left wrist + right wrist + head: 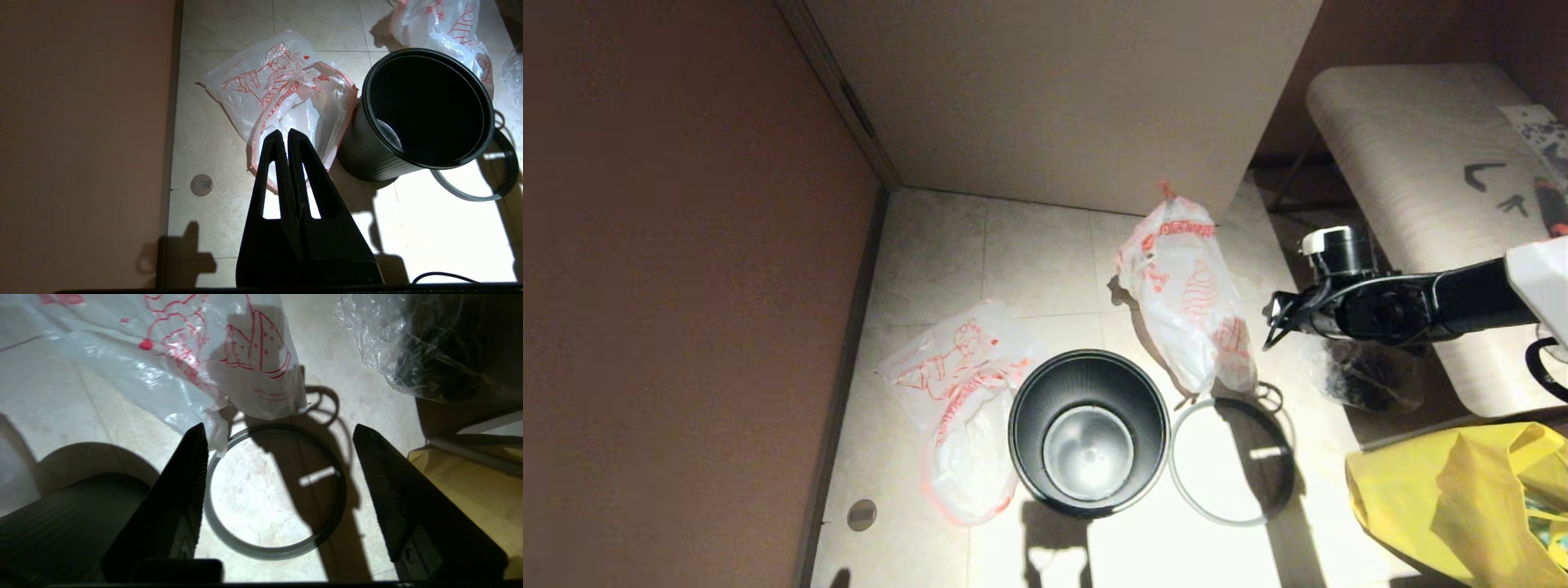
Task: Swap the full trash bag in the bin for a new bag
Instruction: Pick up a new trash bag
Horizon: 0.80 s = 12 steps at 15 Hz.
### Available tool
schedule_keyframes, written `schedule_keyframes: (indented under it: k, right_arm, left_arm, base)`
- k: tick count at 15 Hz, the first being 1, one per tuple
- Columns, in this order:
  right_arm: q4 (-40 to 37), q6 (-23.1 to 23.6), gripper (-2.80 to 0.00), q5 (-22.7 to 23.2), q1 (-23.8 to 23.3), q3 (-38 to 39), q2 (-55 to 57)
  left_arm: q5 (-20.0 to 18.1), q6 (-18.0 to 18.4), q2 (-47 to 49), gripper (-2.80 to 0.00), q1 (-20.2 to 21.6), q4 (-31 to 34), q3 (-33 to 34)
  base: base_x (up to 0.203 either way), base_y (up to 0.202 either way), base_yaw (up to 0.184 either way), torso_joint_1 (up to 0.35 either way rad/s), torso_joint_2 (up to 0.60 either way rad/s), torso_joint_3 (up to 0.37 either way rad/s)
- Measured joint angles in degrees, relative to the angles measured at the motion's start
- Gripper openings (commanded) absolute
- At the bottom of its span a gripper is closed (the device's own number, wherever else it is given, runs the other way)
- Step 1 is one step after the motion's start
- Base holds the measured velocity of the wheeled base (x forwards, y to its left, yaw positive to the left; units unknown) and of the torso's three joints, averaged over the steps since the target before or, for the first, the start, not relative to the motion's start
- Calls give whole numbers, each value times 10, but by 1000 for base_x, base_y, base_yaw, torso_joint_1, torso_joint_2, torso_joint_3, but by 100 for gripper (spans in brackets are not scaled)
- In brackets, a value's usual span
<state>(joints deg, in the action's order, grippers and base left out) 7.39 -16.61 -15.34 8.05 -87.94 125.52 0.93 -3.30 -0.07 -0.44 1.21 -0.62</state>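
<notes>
Two bags flank the empty bin: the new bag lies limp on the floor beside the wall, its long axis toward the parked, closed left end effector, while the right end effector (open, empty) hovers beyond the bin by the full trash bag.

We saw the bin standing on the floor, the new bag lying against its left side, the ring rim flat just right of it, the full trash bag behind the ring.
</notes>
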Motion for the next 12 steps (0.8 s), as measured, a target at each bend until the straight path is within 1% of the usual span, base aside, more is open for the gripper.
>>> schedule_keyframes:
  k: [1, 4, 6, 7, 8, 10, 11, 12]
  right_arm:
    - [0, -5, -280, -5, 10, 23, -24]
    - [0, -12, -280, -36, 43, 91, -87]
    - [-1, -9, -280, -48, 54, 117, -128]
    - [-2, 1, -280, -50, 57, 124, -149]
    - [-2, 19, -280, -51, 57, 127, -169]
    - [-3, 78, -280, -51, 51, 130, -204]
    - [-3, 99, -280, -51, 47, 131, -222]
    - [-3, 106, -280, -51, 44, 136, -240]
  left_arm:
    - [0, 0, 0, -280, 0, 0, 0]
    - [0, 0, 0, -280, 0, 0, 0]
    - [0, 0, 0, -280, 0, 0, 0]
    - [0, 0, 0, -280, 0, 0, 0]
    - [0, 0, 0, -280, 0, 0, 0]
    - [0, 0, 0, -280, 0, 0, 0]
    - [0, 0, 0, -280, 0, 0, 0]
    - [0, 0, 0, -280, 0, 0, 0]
  base:
    - [0, 0, 0, 0, 0, 0]
    - [0, 0, 0, 0, 0, 0]
    - [0, 0, 0, 0, 0, 0]
    - [0, 0, 0, 0, 0, 0]
    - [0, 0, 0, 0, 0, 0]
    - [0, 0, 0, 0, 0, 0]
    - [0, 0, 0, 0, 0, 0]
    - [0, 0, 0, 0, 0, 0]
